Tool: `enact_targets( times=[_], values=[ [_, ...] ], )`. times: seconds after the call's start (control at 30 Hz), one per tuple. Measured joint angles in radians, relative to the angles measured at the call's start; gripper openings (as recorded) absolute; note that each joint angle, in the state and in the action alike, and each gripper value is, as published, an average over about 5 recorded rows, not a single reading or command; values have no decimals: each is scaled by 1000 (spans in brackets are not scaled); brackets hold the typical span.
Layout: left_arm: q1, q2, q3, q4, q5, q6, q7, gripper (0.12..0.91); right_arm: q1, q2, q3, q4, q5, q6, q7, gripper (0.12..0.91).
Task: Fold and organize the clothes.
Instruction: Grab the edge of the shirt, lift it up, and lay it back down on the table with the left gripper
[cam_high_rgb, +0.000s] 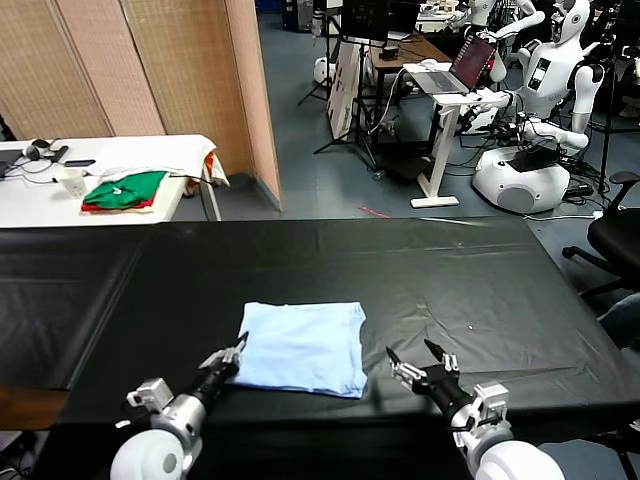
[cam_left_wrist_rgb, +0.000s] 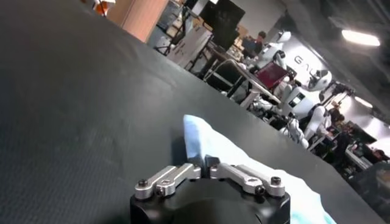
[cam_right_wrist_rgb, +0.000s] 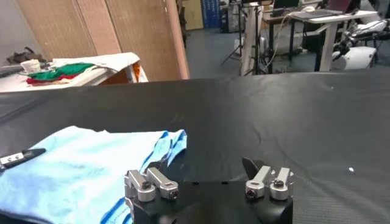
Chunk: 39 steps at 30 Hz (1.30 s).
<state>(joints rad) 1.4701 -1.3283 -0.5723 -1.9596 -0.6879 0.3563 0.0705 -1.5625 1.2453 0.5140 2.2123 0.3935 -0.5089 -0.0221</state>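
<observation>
I see my left gripper (cam_high_rgb: 236, 352) closing on the folded light-blue shirt's (cam_high_rgb: 303, 346) left edge, right gripper (cam_high_rgb: 420, 361) spread open just beside it.
</observation>
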Motion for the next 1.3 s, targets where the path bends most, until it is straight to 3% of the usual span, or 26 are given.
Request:
enact_targets(
  times=[0.3,0.6,0.77,0.93,1.03,1.17,1.3],
  values=[
    [40,162,-85,-62,258,-22,-3,163,-2,10,-2,-22,-12,2,3,907],
    [104,380,-270,-86,293,-28,-23,163,3,18,-10,-38,-14,1,7,907],
    [146,447,-370,-121,315,-27,-43,163,3,25,-20,-45,-16,2,8,907],
    [161,431,-393,-177,335,-12,-73,163,-5,31,-20,-45,-22,2,10,907],
    [147,389,-361,-228,276,7,-101,163,-11,36,-16,-43,-27,4,10,907],
    [107,302,-249,-278,164,24,-117,163,-22,49,-14,-40,-41,8,9,907],
    [51,197,-88,-268,151,23,-103,163,-33,56,-3,-36,-49,16,6,907]
  ],
)
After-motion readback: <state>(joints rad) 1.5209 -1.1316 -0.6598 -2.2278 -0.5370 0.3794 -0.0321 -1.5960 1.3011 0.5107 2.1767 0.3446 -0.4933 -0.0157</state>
